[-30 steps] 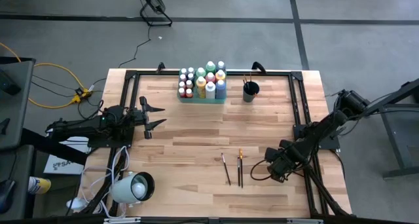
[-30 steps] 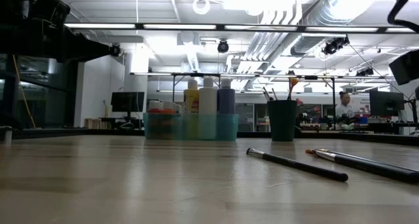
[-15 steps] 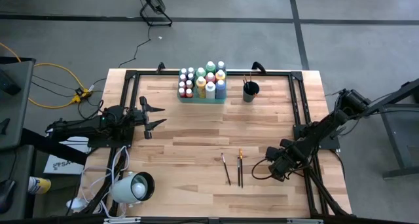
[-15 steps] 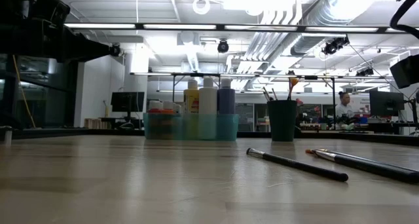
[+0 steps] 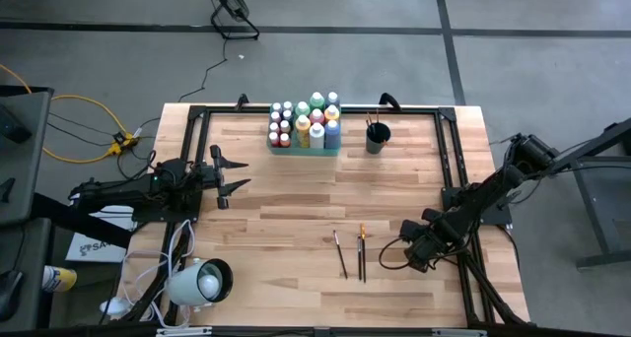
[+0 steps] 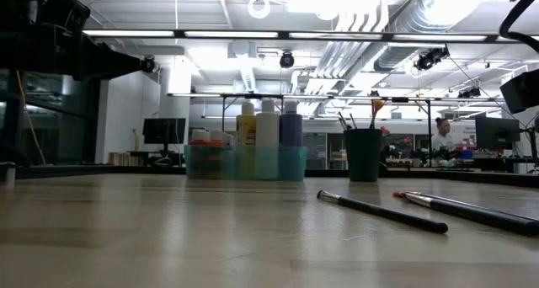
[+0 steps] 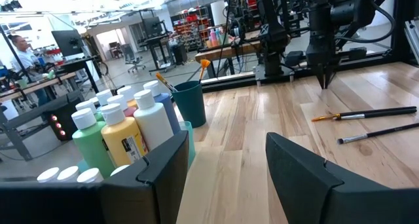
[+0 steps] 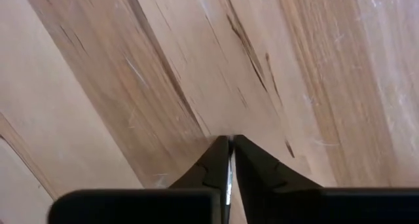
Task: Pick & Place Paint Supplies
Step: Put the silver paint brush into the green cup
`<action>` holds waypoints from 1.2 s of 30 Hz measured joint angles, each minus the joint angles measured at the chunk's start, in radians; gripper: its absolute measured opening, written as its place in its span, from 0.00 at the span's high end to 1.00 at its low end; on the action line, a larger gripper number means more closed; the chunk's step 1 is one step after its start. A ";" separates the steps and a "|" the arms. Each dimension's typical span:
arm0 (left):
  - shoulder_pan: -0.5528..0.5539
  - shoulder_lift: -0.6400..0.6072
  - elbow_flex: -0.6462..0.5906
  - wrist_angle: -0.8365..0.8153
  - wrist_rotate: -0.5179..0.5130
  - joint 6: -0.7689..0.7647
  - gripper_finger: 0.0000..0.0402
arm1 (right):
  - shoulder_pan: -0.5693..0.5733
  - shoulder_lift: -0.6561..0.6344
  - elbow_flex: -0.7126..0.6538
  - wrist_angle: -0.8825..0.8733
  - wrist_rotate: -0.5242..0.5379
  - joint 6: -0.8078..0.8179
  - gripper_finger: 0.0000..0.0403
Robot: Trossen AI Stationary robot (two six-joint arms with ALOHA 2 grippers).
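Right gripper (image 5: 416, 250) pinched shut on nothing, just beside three paintbrushes (image 5: 361, 252) – risk of nudging, rolling them. Left gripper (image 5: 240, 174) waiting, fingers wide, empty – well apart.

the paint bottles (image 6: 267, 128) are half hidden behind the green tray (image 6: 246, 163). one brush (image 6: 472, 210) is cut off at the edge. the cup (image 5: 377, 137) brushes look too small from above.
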 joint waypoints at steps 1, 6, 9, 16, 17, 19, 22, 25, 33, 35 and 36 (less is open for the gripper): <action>0.000 0.000 0.000 0.000 0.000 0.000 0.51 | 0.000 0.000 0.000 0.000 0.000 0.006 0.96; 0.000 0.000 0.000 0.000 0.000 0.000 0.51 | 0.000 0.001 0.000 0.002 0.000 0.012 0.99; 0.000 0.000 0.000 0.000 0.000 0.000 0.51 | -0.001 0.001 0.000 0.002 0.002 0.049 0.99; 0.000 0.000 0.000 0.000 0.000 0.000 0.51 | 0.000 -0.023 0.010 -0.006 0.046 0.238 0.99; 0.000 0.000 0.000 0.000 0.000 0.000 0.51 | 0.000 -0.030 0.013 -0.007 0.068 0.249 0.99; 0.000 0.000 0.000 0.000 0.000 0.000 0.51 | -0.002 -0.044 0.027 0.000 0.123 0.268 0.99; 0.000 0.000 0.000 0.000 0.000 0.000 0.51 | -0.003 -0.075 0.038 -0.020 0.174 0.308 0.99; 0.000 0.000 0.000 0.000 0.000 0.000 0.51 | -0.027 -0.104 0.051 -0.022 0.228 0.339 0.99; 0.000 0.000 0.000 0.000 0.000 0.000 0.51 | -0.168 -0.212 0.115 -0.032 0.571 0.257 0.99; 0.000 0.000 0.000 0.000 0.000 0.000 0.51 | -0.222 -0.233 0.144 -0.018 0.675 0.170 0.99; 0.000 0.000 0.000 0.000 0.000 0.000 0.51 | -0.251 -0.244 0.158 -0.005 0.725 0.108 0.99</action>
